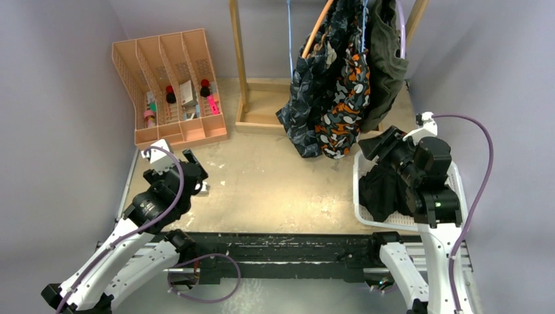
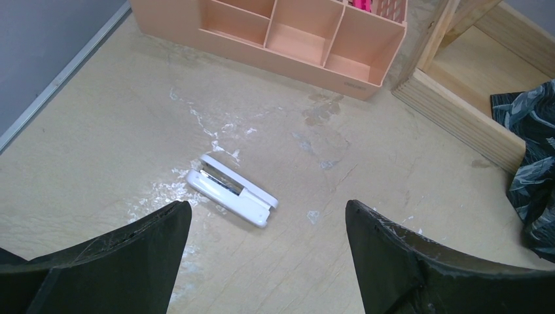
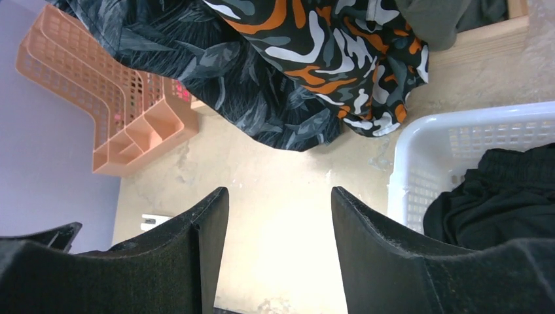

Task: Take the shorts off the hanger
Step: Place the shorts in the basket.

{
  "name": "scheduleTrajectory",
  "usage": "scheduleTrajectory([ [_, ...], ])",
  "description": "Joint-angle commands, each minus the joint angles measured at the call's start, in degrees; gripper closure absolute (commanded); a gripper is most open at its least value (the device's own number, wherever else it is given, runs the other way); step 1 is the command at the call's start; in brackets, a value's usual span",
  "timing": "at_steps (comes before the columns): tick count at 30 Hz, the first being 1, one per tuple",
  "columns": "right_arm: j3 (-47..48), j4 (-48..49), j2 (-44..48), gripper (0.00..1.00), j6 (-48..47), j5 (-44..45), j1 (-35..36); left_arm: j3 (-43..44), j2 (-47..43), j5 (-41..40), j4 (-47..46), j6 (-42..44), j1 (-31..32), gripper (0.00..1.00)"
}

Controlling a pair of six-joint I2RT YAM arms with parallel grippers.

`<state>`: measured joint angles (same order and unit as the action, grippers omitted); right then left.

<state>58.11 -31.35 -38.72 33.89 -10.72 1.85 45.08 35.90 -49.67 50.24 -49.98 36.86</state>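
1. Black fabric is lying bunched inside the white basket (image 1: 359, 190) at the near right. These are the black shorts (image 1: 383, 190), and to my eye they are already off their hanger.
2. Three more pairs are hanging from the wooden rack (image 1: 239, 59) at the far side, crowding each other. The blue-grey patterned shorts (image 1: 304, 98) are on the left, the camouflage shorts (image 1: 347, 98) are in the middle, and the olive green shorts (image 1: 386, 59) are on the right. Their hems are drooping close to the tabletop.
3. The right gripper (image 3: 280, 193) is hovering over the far-left corner of the basket. Its jaws are standing apart with only bare table showing between them, and it is facing the hanging hems.
4. The left gripper (image 2: 265, 208) is waiting at the near left, jaws spread wide and carrying nothing. It is looking down on a white stapler (image 2: 229, 191), with a peach organiser (image 1: 170, 85) beyond it.
5. The work seems to be sitting between a drop-off and the next pick: one pair is binned and three are waiting.
6. The next move is probably calling for the right arm to go forward to the camouflage or olive pair, which are hanging nearest. It would need to pinch a single layer of cloth near the hem and pull down and toward the basket, without dragging the neighbouring pairs along.
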Motion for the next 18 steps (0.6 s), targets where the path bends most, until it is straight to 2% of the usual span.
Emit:
scheduleTrajectory([
  [1, 6.47, -4.18, -1.82, 0.40, -5.59, 1.40, -0.09, 0.05, 0.69, -0.47, -1.55, 0.26, -0.34, 0.12],
  [8, 9.34, -3.98, -6.55, 0.40, -8.78, -4.58, 1.10, 0.10, 0.33, -0.41, -1.49, 0.26, -0.55, 0.12],
  [11, 8.11, -1.75, -9.06, 0.39, -10.06, -10.23, 5.39, 0.00, 0.14, -0.45, -1.53, 0.12, -0.57, 0.12],
  [12, 8.08, -1.37, -10.13, 0.39, -9.49, -7.52, 9.32, -0.02, 0.09, -0.43, -1.55, 0.15, -0.57, 0.12],
  [13, 8.27, -0.89, -11.27, 0.39, -8.49, -3.27, 16.49, 0.01, 0.27, -0.35, -1.61, 0.19, -0.59, 0.12],
  [15, 9.85, -0.96, -14.43, 0.38, -5.23, 8.41, 27.48, 0.03, 0.50, -0.22, -1.55, 0.23, -0.60, 0.12],
  [18, 13.20, -2.27, -18.64, 0.38, -1.20, 19.63, 34.70, 0.07, 0.39, -0.45, -1.42, 0.08, -0.60, 0.12],
])
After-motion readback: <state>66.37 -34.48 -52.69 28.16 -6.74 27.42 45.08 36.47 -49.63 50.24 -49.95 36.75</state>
